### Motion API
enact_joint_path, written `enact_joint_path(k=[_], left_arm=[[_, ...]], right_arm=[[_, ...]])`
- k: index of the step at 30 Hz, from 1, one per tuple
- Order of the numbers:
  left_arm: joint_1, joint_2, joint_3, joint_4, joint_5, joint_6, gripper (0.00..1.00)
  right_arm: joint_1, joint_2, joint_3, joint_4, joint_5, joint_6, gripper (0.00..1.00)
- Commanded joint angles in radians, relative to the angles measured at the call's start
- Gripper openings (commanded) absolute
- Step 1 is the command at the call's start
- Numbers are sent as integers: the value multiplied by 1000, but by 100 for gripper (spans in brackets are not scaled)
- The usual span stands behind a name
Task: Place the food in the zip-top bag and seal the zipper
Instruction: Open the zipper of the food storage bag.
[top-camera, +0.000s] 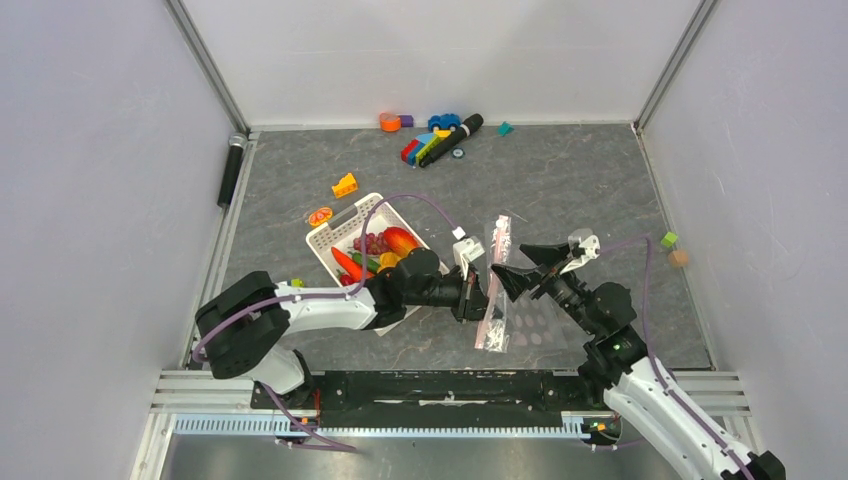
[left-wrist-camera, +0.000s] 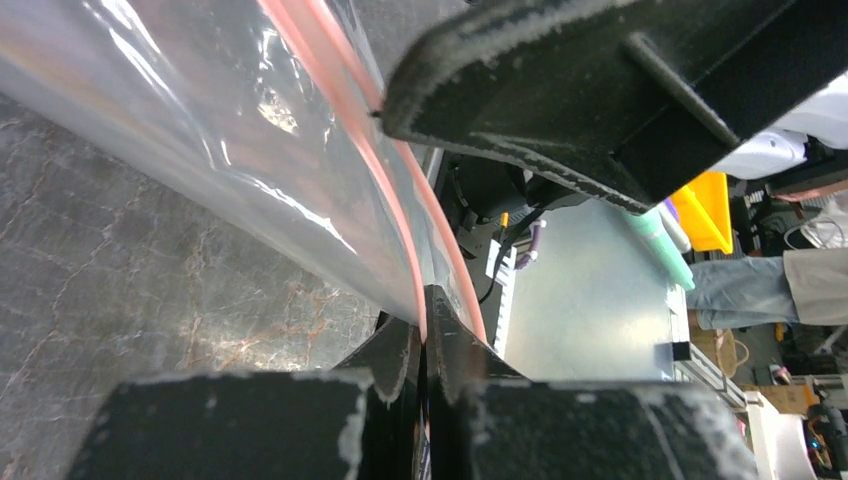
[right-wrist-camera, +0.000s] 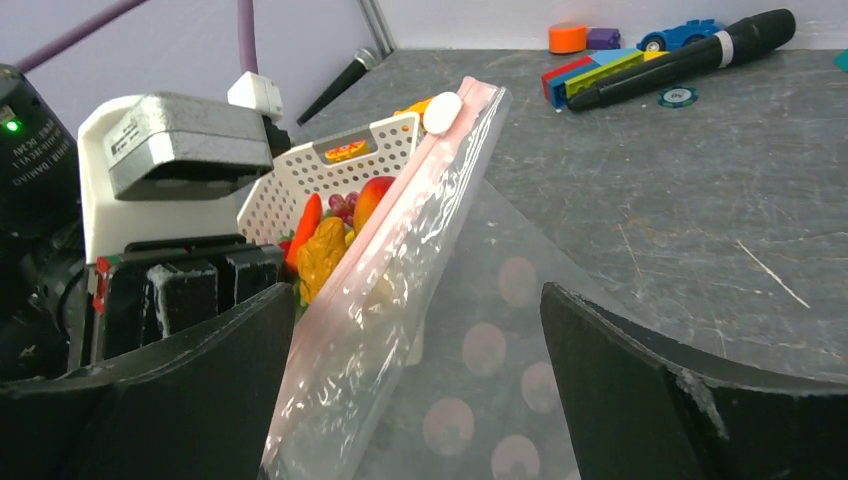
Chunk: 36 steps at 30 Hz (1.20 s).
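Left claw (left-wrist-camera: 425, 335) clenches the zipper (left-wrist-camera: 310, 50) of the zip-top bag (right-wrist-camera: 400, 290); right claw (right-wrist-camera: 418, 300) hangs released. Food (top-camera: 385, 250) waits in the basket (top-camera: 335, 230); held one-sided, the mouth may sag shut.

We find only one piece of print. A few short lines of small white lettering stand on the black round casing (right-wrist-camera: 35, 150), at the far left edge of the right wrist view, well to the left of the right gripper (right-wrist-camera: 415, 315) and higher than its fingers. The lines run tilted, and they are too small and blurred for us to read a single word with certainty. A green light (right-wrist-camera: 12, 126) glows just above that lettering.
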Motion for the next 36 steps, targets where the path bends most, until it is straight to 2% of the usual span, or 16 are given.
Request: enact_joint_path(k=[1, 7, 12, 20, 25, 30, 36], left_arm=[[-3, -44, 3, -51, -63, 42, 2], [-2, -65, 4, -153, -125, 42, 2], [-2, -67, -22, -201, -186, 49, 2], [-1, -18, 45, -279, -337, 118, 2], [10, 37, 108, -285, -405, 98, 2], [28, 95, 166, -326, -453, 64, 2], [31, 120, 206, -369, -441, 33, 2]], right_arm=[[-2, -52, 61, -142, 21, -102, 98], [-2, -87, 150, -336, -91, -279, 98], [-3, -93, 81, -259, -171, -265, 98], [0, 37, 155, -372, -37, -300, 98], [34, 117, 163, -406, 61, -313, 98], [156, 166, 154, -403, 210, -334, 98], [303, 245, 154, -362, 428, -348, 98]])
